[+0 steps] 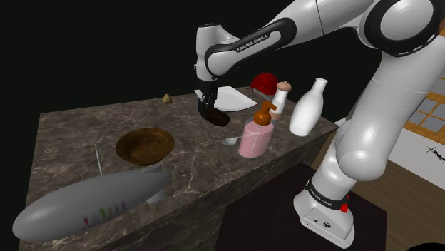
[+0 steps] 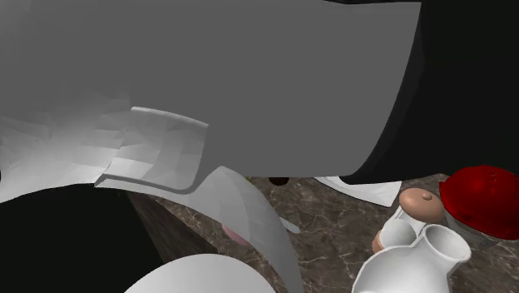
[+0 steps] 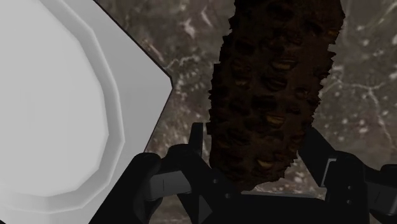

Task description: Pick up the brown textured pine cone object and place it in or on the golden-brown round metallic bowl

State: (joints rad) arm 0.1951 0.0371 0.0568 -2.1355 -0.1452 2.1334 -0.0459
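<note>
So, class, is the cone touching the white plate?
Apart. The wrist view shows a strip of bare counter between the plate and the cone, which sits clasped in the gripper.

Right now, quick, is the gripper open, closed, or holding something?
Gripper: closed on the brown pine cone, with a finger against each side of it.

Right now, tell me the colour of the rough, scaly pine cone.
Dark brown pine cone, best seen in the wrist view.
</note>
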